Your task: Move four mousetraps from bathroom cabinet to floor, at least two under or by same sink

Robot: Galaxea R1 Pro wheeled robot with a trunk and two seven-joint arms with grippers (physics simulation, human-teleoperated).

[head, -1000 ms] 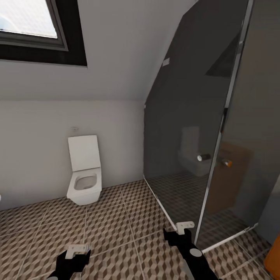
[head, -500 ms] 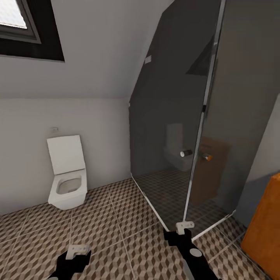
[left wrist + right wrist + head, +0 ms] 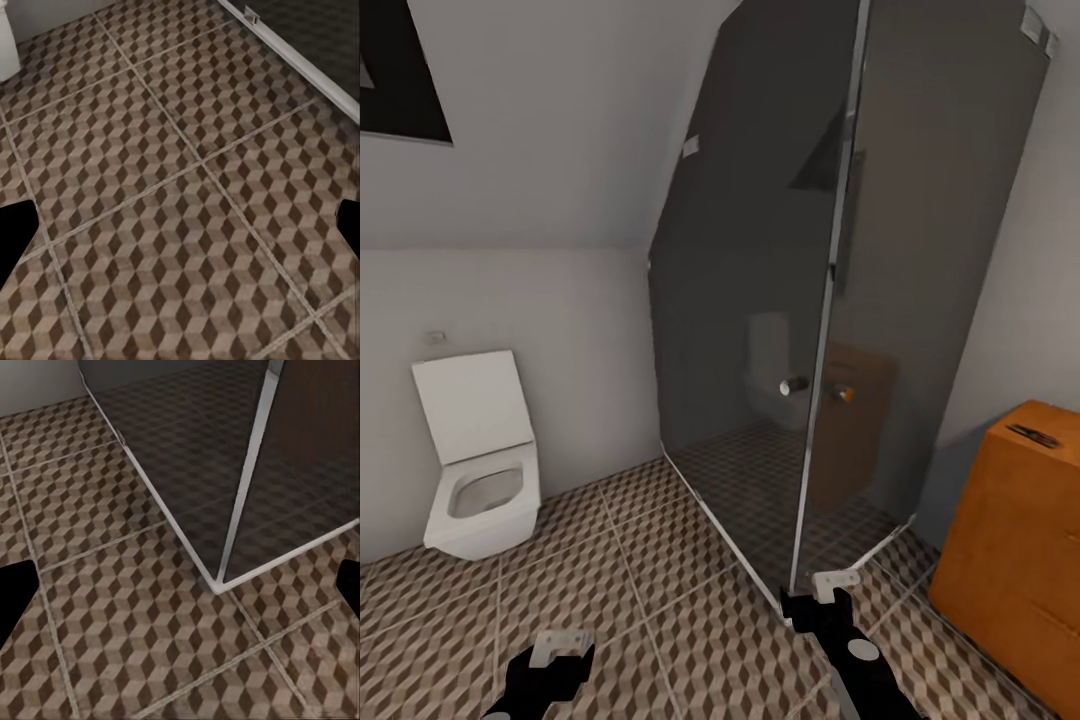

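— Where are the arms right now?

— Both are held low in front of the robot, reaching forward over the bathroom floor [image 3: 660,590]. The left gripper [image 3: 560,640] sits near the bottom edge of the head view, black forearm behind it, pale fingertips pointing ahead. The right gripper [image 3: 834,580] is further forward, its tip just beside the chrome bottom corner of the shower stall [image 3: 760,330].

— Fingers spread or pressed together?

— Spread on both, holding nothing. From the left wrist camera the two dark fingers [image 3: 15,244] sit at opposite edges of the picture with bare cube-pattern tile between them. The right wrist camera shows the same: dark fingers [image 3: 15,600] wide apart, with tile and the white rail of the shower base between.

— Any sign of the cabinet?

— Yes, the orange-brown cabinet [image 3: 1010,540] stands at the right edge of the room, against the wall past the shower's glass panel. On its flat top, near the back corner, lies a small dark thing [image 3: 1032,434], too small for me to tell whether it is one of the mousetraps.

— And the rest of the room?

— A white toilet [image 3: 475,460] with its lid up stands against the left wall, well apart from both grippers. A dark window frame [image 3: 400,70] shows in the upper left corner. The smoked glass reflects a brown shape and a chrome handle [image 3: 793,386].
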